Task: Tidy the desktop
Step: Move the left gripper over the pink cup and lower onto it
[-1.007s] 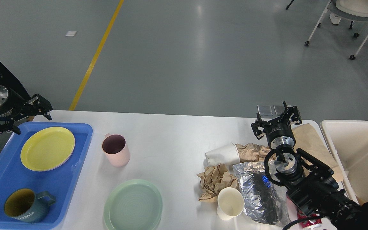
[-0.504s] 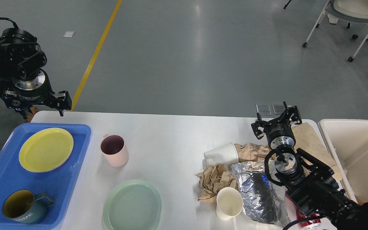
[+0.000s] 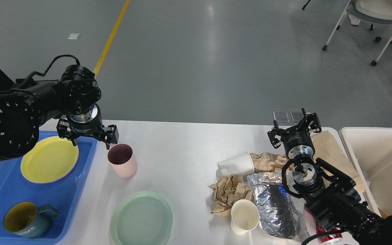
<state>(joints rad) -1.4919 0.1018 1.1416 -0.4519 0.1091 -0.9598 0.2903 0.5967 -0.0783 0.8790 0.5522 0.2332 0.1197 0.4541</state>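
Your left gripper (image 3: 87,137) hangs wide open and empty, just above and left of the pink cup (image 3: 123,160).

The desktop (image 3: 179,146) spreads under everything, and the pink cup stands on it just right of the blue tray (image 3: 80,177). Your left fingers (image 3: 112,133) are spread far apart and touch nothing. Well right of the pink cup, your right gripper (image 3: 294,129) is open too, empty, poised over crumpled brown paper (image 3: 267,161) beside a tipped paper cup (image 3: 237,165).
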